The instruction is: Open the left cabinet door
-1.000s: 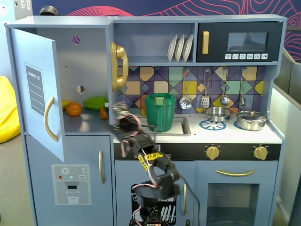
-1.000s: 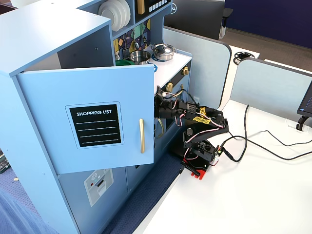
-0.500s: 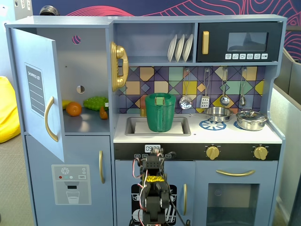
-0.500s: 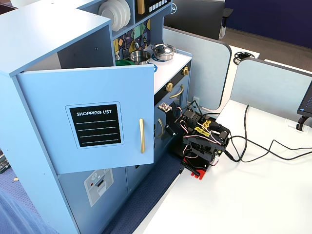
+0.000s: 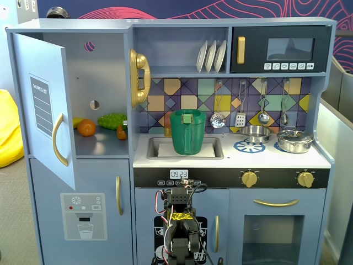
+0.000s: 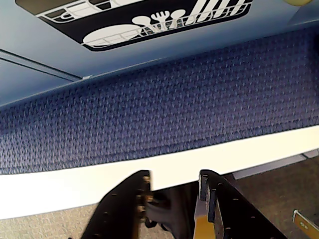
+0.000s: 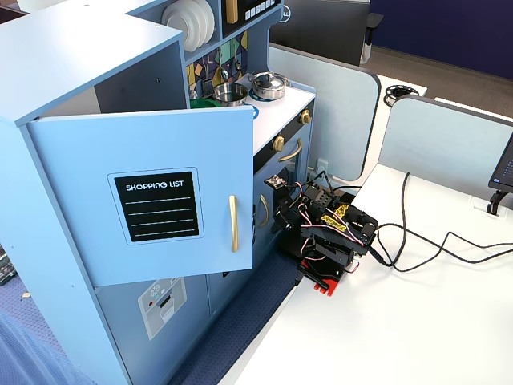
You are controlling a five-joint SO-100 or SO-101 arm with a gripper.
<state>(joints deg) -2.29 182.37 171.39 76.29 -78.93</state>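
Note:
The left cabinet door point(image 5: 44, 105) is blue-grey with a "SHOPPING LIST" panel and a gold bar handle point(image 5: 58, 141). It stands swung wide open, and its front faces the camera in the other fixed view point(image 7: 160, 200). My arm point(image 5: 182, 232) sits folded low on the white table point(image 7: 385, 321) in front of the kitchen's middle, well right of the door and not touching it. It also shows in the other fixed view point(image 7: 325, 233). In the wrist view my gripper point(image 6: 174, 181) points down over the table edge, jaws apart and empty.
The open compartment holds an orange point(image 5: 86, 127), green grapes point(image 5: 112, 120) and a carrot point(image 5: 121, 132). Below it is the water-dispenser door point(image 5: 83, 215). The small dishes-picture door point(image 6: 149, 25) is just ahead of the gripper, above blue carpet point(image 6: 174, 99). Cables point(image 7: 433, 241) trail across the table.

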